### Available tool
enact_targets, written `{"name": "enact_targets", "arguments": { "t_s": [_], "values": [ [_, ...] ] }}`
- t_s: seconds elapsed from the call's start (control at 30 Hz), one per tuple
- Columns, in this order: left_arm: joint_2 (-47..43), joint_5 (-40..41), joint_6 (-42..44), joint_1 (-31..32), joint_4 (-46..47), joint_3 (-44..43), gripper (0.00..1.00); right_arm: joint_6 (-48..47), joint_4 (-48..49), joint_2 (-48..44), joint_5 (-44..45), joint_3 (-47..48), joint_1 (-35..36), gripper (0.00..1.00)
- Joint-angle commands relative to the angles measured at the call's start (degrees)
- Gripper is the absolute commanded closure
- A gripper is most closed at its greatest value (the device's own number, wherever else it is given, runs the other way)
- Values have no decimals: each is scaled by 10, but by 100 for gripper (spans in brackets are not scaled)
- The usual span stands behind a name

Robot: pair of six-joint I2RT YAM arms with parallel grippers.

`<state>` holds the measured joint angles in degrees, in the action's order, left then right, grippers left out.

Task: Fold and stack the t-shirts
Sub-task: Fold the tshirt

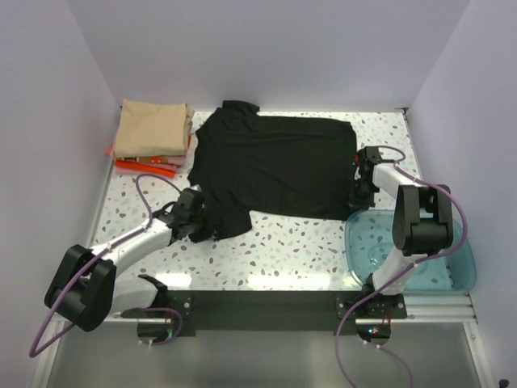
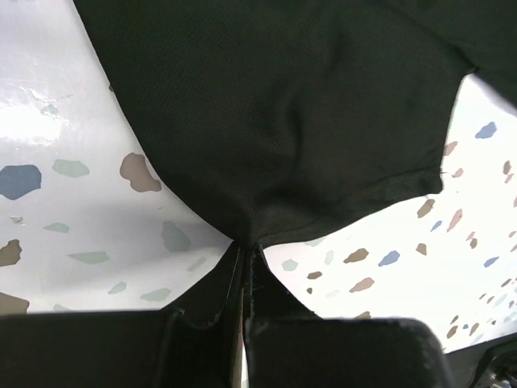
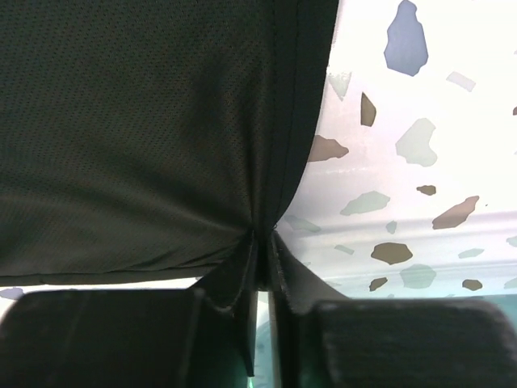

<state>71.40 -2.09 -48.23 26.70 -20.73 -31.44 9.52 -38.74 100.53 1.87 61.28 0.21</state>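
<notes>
The left gripper (image 2: 246,252) pinches the black t-shirt (image 1: 275,166) at one edge and the right gripper (image 3: 262,238) clamps its hemmed side; uneven pulling risks cloth slipping free or bunching on the tabletop (image 1: 283,250).

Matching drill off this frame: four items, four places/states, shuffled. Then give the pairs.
1. black t-shirt
2. tan t-shirt
3. red-orange t-shirt
4. teal bowl

A. folded, top of the far-left pile
B. near-right corner
C. spread out in the centre
D. bottom of the pile, edge peeking out

Pairs: 1-C, 2-A, 3-D, 4-B
</notes>
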Motion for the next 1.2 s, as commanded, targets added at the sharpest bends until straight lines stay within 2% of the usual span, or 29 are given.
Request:
{"name": "enact_targets", "arguments": {
  "t_s": [0.0, 0.03, 0.1, 0.33, 0.5, 0.8, 0.93, 1.17],
  "values": [
    [-35, 20, 12, 2, -1, -24, 100, 9, -14, 22, 1, -12, 0, 92],
    [-41, 19, 13, 2, -3, -28, 100, 11, -16, 20, 3, -11, 0, 97],
    [-47, 13, 16, 2, -5, -33, 100, 13, -23, 6, 6, -1, 0, 100],
    [-59, 14, 14, 2, -12, -69, 100, 4, -48, -48, -2, 34, 0, 100],
    [-43, 15, 28, 2, -14, -114, 100, 2, -59, -54, -17, 61, -1, 100],
    [40, 59, 66, -3, -21, -254, 100, -3, -82, -28, -30, 122, -1, 100],
    [96, 60, 84, -23, -18, -329, 100, -3, -90, -10, -36, 151, -1, 100],
    [162, 53, 110, -66, -3, -408, 100, 0, -108, 35, -39, 209, -1, 100]
  ]
}}
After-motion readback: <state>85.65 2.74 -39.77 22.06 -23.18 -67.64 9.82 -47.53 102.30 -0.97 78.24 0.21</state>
